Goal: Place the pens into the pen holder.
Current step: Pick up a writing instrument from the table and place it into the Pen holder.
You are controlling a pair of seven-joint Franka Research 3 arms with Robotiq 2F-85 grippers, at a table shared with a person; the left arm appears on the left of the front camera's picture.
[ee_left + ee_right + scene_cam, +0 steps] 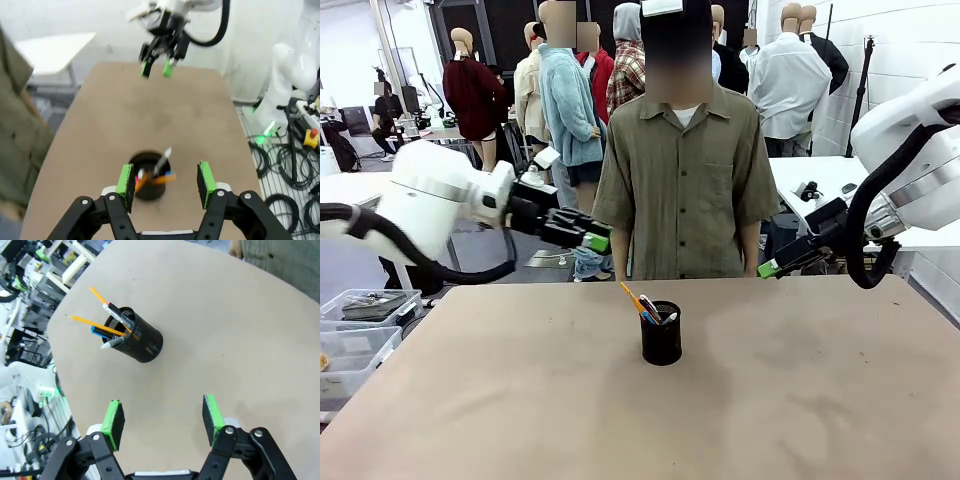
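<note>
We see the thin stick pens [645, 304] already standing in the small black wire-mesh pen holder [661, 340] at table centre. Both grippers, left [165, 183] & right [163, 420], spread wide, empty. Pens prob. light, stiff, slippery; we'd pinch mid-shaft.

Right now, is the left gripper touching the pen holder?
Apart. In the front view the left gripper hangs well above the table, clear of the pen holder.

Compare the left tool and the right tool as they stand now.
The left tool hangs to the left of the pen holder; the right tool hangs over bare table, with the holder off to one side. Both are open, empty and raised off the table.
</note>
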